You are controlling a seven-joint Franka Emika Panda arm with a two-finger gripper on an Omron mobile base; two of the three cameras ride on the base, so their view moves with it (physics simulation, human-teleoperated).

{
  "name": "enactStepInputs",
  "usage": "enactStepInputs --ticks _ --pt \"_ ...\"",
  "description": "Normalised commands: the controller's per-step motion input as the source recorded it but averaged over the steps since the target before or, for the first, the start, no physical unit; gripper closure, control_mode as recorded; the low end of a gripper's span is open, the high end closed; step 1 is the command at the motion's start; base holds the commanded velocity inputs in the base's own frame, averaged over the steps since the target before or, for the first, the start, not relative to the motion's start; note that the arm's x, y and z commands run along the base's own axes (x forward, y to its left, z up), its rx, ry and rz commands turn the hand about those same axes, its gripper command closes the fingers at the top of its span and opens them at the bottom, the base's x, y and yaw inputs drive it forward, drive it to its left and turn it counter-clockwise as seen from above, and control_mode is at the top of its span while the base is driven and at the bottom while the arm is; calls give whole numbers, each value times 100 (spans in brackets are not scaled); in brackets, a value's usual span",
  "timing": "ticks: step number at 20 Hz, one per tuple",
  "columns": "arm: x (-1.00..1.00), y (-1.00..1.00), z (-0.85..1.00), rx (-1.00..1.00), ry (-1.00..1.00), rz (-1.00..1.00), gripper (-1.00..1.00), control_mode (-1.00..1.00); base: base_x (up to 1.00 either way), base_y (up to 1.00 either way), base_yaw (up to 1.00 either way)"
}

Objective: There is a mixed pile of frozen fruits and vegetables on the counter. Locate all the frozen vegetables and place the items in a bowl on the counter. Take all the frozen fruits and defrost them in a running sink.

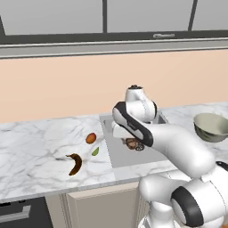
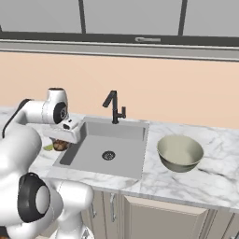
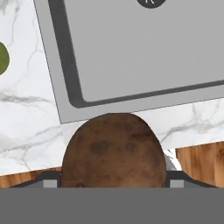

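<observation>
**Claw carries the brown ball above the sink's edge**

Your claw (image 3: 113, 186) is clamped around the brown ball (image 3: 113, 151), jaws spread wide because the ball is broad. In the hand view it sits right between the finger tips. In the left base view the same ball (image 1: 132, 144) hangs under the wrist, lifted off the counter (image 1: 35, 151).

Directly below the claw lies the near rim of the sink (image 3: 144, 52), with the drain (image 3: 148, 2) farther out ahead. That is not where this piece belongs, I judge: it counts as a vegetable, so the sink is just on the way.

The bowl (image 2: 180, 153) waits well off to the claw's right, across the basin, beyond the faucet (image 2: 114, 106) (nothing in it yet, as far as the rim lets you see).

Off to the claw's left, three items rest on the marble: the orange ball (image 1: 91, 138), the green piece (image 1: 95, 152) just beside it, and the curved brown-orange piece (image 1: 75, 164) nearer the counter's front edge.

Keep the grip firm while you swing across; a drop here would land the ball in the basin.
</observation>
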Motion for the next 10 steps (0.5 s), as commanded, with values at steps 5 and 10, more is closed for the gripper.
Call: enactStepInputs --ticks 5,10 --pt "-4 -44 14 0 0 -6 100 -100 0 0 0" --pt "0 -29 10 0 1 -5 100 -100 0 0 0"
